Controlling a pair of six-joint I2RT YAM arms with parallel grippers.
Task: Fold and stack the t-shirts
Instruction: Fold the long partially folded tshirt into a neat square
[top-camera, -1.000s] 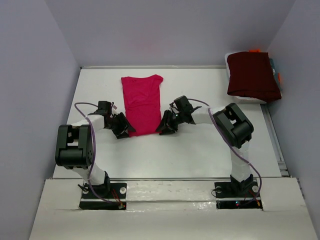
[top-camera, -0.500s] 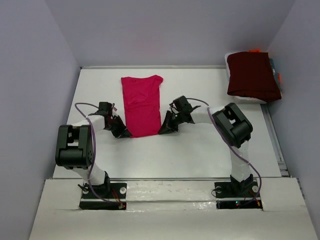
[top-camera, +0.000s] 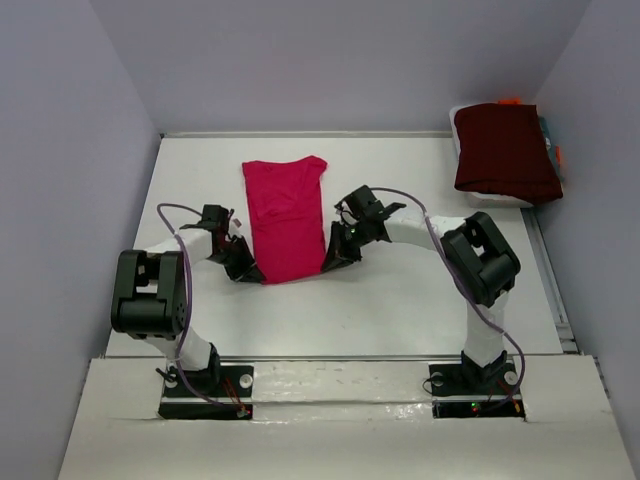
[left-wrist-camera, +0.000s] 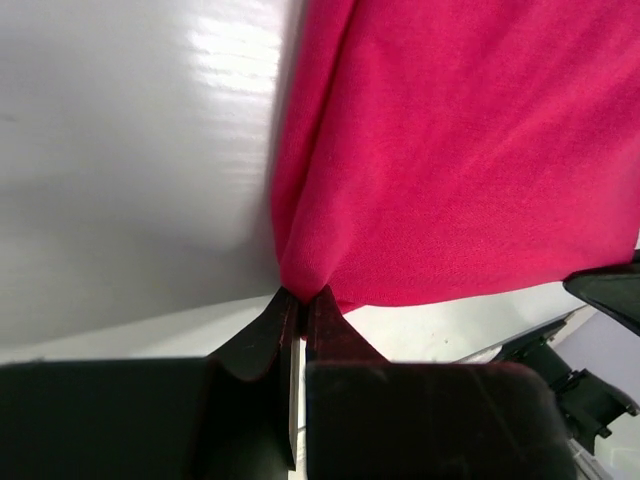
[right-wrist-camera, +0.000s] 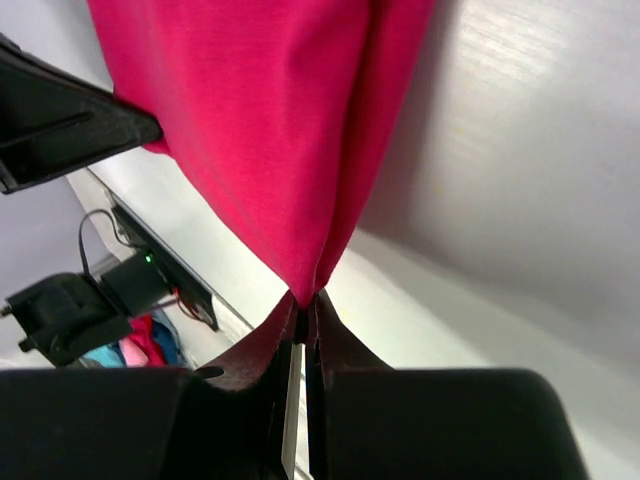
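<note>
**Overhead and wrist views, read from left to right.** At the left, we find the left gripper (top-camera: 250, 270) low over the white table (top-camera: 400, 300). It is clamped on the near left corner of the crimson-pink t-shirt (top-camera: 285, 215). In the left wrist view, its fingers (left-wrist-camera: 255, 335) meet tip to tip, with the cloth bunched into a pinch between them. The shirt itself lies mid-table as a long narrow strip running away from the arms. At its near right corner we see the right gripper (top-camera: 330, 262), likewise closed on the cloth. The right wrist view shows the hem drawn to a point at the tips. In the far right corner, a dark maroon t-shirt (top-camera: 505, 150) rests folded on a white holder (top-camera: 495, 198). Orange and teal scraps show at the holder's edges, too small for us to identify.
</note>
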